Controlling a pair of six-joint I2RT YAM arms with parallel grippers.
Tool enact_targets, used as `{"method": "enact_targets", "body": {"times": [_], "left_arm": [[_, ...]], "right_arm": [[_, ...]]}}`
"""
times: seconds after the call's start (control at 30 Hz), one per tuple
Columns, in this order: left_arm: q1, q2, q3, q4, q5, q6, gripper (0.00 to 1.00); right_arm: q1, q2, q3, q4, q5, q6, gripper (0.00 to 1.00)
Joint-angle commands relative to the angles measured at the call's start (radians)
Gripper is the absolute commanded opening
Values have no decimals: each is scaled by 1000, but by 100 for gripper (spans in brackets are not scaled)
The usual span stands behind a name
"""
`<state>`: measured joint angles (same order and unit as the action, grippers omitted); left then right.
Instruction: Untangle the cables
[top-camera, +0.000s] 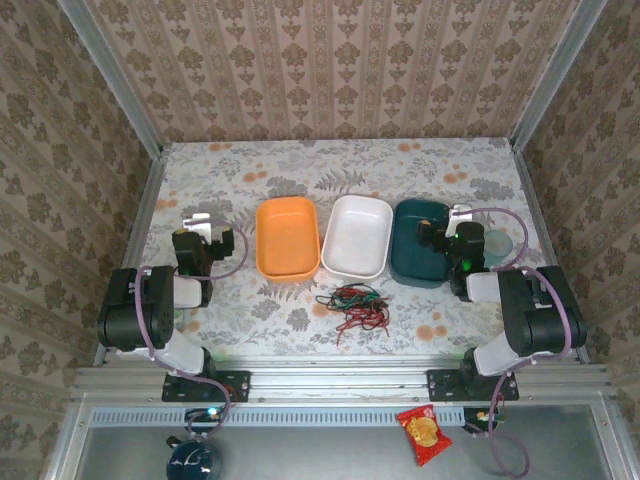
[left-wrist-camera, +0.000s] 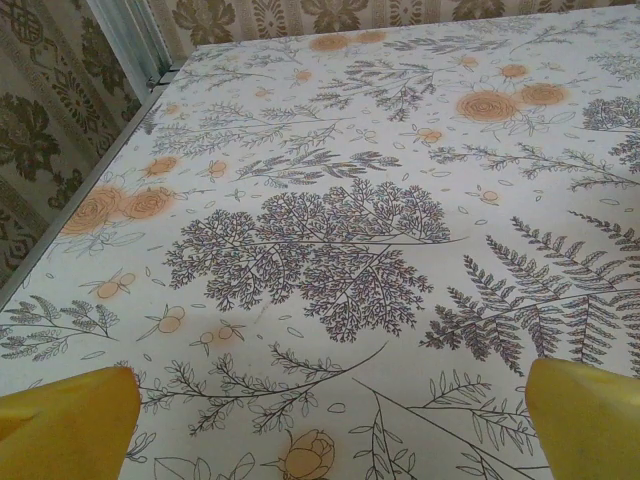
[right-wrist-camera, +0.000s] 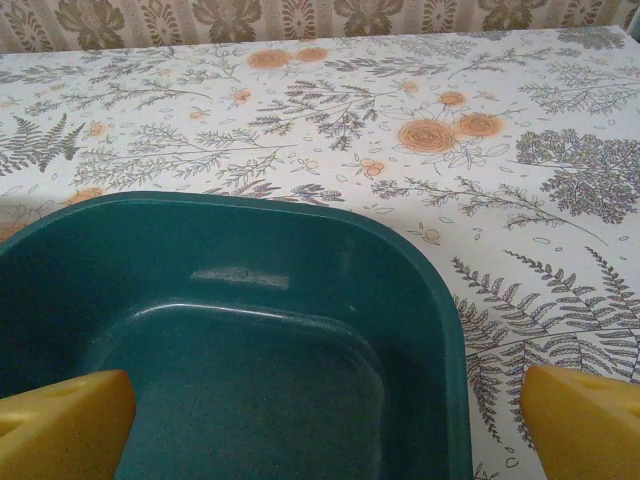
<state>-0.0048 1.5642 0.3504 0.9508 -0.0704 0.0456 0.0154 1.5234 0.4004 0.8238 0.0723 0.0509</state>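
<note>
A tangle of thin red, green and black cables (top-camera: 355, 305) lies on the flowered tablecloth near the front, just below the white tray. My left gripper (top-camera: 200, 240) sits at the left of the table, well away from the tangle; its yellow fingertips (left-wrist-camera: 70, 425) stand wide apart over bare cloth, open and empty. My right gripper (top-camera: 452, 240) hovers over the right part of the dark green tray (right-wrist-camera: 300, 330), its yellow fingertips (right-wrist-camera: 585, 420) spread wide, open with nothing between them.
Three trays stand in a row across the middle: orange (top-camera: 287, 237), white (top-camera: 357, 236), dark green (top-camera: 420, 255). Metal frame posts and patterned walls close the table on three sides. A red snack packet (top-camera: 423, 433) lies below the front rail.
</note>
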Motion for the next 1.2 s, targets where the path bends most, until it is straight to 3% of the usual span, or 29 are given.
{"method": "enact_targets", "body": {"times": [0.0,0.8,0.87,1.0,1.17], "left_arm": [[5,-7,15,19,20,-16,100],[-1,-38,12,4,18,-7,100],[-28,-139,32,-132,-5,17,100],[-76,-362,198,-666,-71,-136,100],[-309,-483,201,-764,-285,-243,100]], "right_arm": [[-1,4,11,21,-3,-16,100],[-11,6,12,21,-24,-12,100],[-15,6,12,20,-38,-11,100],[-31,3,11,20,-70,-2,100],[-30,-7,9,23,-77,-5,97]]}}
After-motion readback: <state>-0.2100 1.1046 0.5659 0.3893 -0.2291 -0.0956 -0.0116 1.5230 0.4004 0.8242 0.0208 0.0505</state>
